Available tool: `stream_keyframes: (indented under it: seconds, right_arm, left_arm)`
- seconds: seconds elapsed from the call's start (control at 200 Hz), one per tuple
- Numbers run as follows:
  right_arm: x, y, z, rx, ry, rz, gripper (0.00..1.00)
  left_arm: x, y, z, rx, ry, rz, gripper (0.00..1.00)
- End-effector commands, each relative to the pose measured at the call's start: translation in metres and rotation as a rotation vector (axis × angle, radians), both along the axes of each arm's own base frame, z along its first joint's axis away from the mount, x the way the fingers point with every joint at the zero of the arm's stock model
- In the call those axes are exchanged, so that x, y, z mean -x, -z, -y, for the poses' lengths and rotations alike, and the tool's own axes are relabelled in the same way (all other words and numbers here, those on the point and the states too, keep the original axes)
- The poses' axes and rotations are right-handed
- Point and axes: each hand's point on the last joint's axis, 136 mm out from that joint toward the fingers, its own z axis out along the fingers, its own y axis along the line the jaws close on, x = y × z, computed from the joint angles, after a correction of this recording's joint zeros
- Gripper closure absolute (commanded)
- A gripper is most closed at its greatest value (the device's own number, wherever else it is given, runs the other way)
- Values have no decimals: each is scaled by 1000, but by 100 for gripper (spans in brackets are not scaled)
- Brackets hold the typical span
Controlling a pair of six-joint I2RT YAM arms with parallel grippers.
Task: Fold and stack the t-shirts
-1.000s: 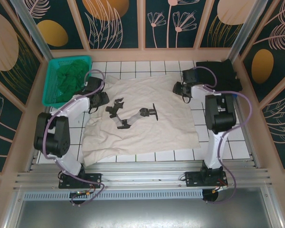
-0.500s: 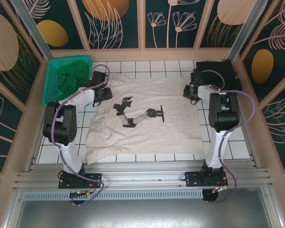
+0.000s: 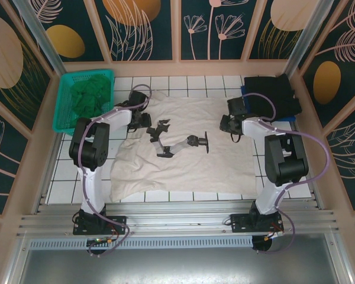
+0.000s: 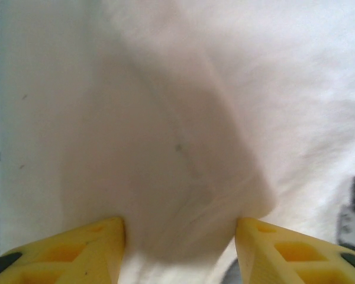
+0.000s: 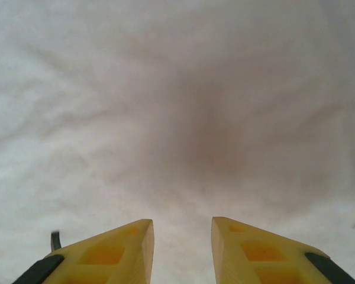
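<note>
The left claw [image 3: 141,117] sits low on the far left part of the cream-white t-shirt [image 3: 183,168]. From its wrist camera, the two yellow fingers [image 4: 77,251] stand moderately apart. A raised ridge of the cream cloth lies beyond and below them, and the claw is closing but not yet holding any of that shirt.

The right claw [image 3: 231,125] is moving just above the far right part of the same shirt. In its own close view [image 5: 182,228], the yellow fingers have only a narrow gap between them and soft, shadowed cloth lies just beyond. I cannot tell whether any cloth is pinched there.

The cream-white t-shirt lies spread across the middle of the white tiled table [image 3: 278,177], between the two arms. It is rumpled along its left and near edges, and a black printed design [image 3: 177,142] faces up near its centre.

The black t-shirt [image 3: 272,94] lies folded in the far right corner, just behind the right claw. The dark green t-shirt [image 3: 86,97] is heaped inside the teal mesh basket [image 3: 62,127] in the far left corner, near the left arm.
</note>
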Motion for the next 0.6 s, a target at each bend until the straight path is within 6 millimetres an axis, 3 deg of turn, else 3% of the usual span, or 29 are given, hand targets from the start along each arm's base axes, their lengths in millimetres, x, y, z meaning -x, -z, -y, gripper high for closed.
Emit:
stream_keyframes:
  seconds: [0.0,0.18,0.28,0.35,0.46,0.591]
  right_arm:
    - [11,16,6,-12,41,-19,68]
    - [22,36,16,17,62,-65,68]
    - [26,43,24,9,86,-80,69]
    - [27,45,32,4,104,-90,69]
    - [30,47,42,5,117,-96,69]
    - [33,52,53,-3,137,-107,69]
  left_arm:
    - [-5,7,-3,-62,3,-16,55]
    - [-7,6,-12,-125,2,-17,56]
    - [-9,3,-17,-164,2,-25,73]
    - [-12,-4,-19,-182,10,-12,77]
    - [-14,-17,-27,-210,8,-1,99]
    - [-14,-43,-43,-189,-27,38,100]
